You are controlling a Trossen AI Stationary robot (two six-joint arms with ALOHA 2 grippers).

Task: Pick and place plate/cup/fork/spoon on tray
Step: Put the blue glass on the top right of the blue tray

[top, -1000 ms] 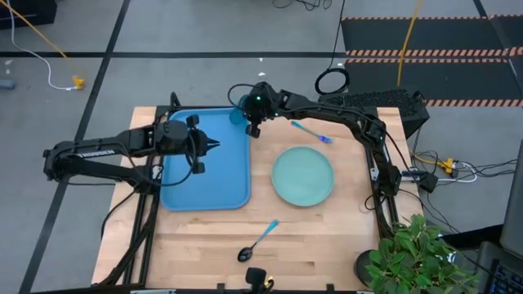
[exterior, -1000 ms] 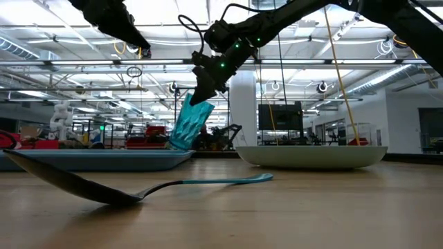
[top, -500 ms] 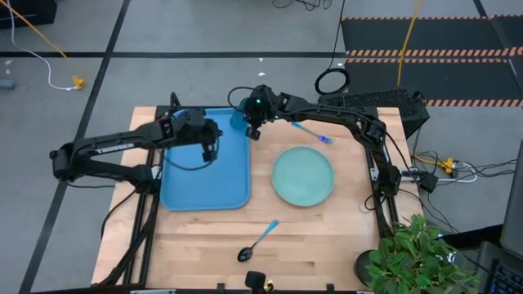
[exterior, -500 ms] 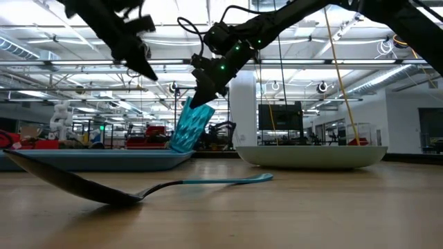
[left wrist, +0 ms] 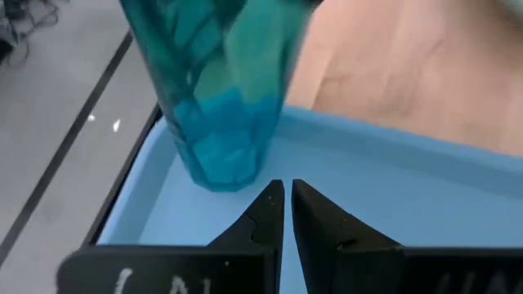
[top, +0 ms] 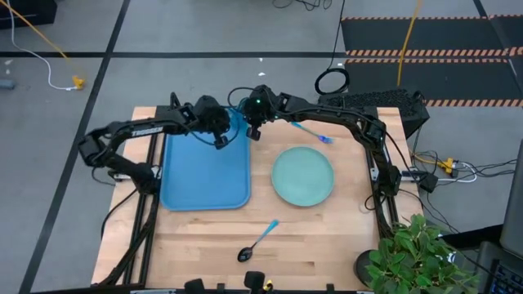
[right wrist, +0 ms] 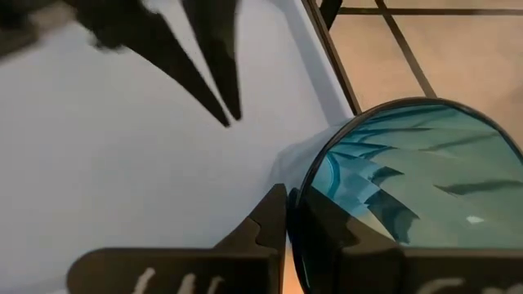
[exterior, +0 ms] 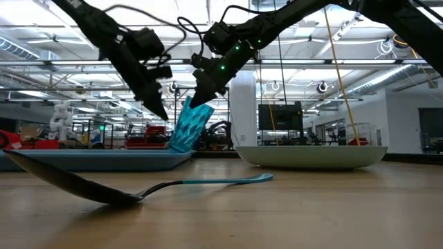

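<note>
The teal-blue cup (top: 237, 117) stands tilted over the far right corner of the blue tray (top: 204, 175), held by my right gripper (top: 252, 124). It also shows in the low view (exterior: 190, 126) and the left wrist view (left wrist: 221, 90). My left gripper (top: 221, 137) is shut and empty, hovering over the tray just near of the cup, its tips (left wrist: 286, 196) pointing at the cup's base. The mint plate (top: 302, 175) lies on the table right of the tray. The fork (top: 310, 131) lies beyond the plate, and the spoon (top: 257, 243) lies near the front edge. My right gripper pinches the cup's rim (right wrist: 296, 200), one finger (right wrist: 274, 216) outside the wall and the other (right wrist: 327, 224) over the cup's mouth. The fingers come slanting down from the far right. The cup leans, its mouth up toward the gripper and its base (left wrist: 221, 175) low at the tray's corner.
The spoon's black bowl (exterior: 69, 183) fills the near left of the low view. A potted plant (top: 417, 257) stands at the table's near right corner. Bare tray floor (top: 200, 184) lies near of both grippers.
My left gripper has moved from over the tray's middle toward the table's far edge and right, up to the cup, and has come lower, turning to point at it. It stays shut. My right gripper and the tilted cup have kept still.
</note>
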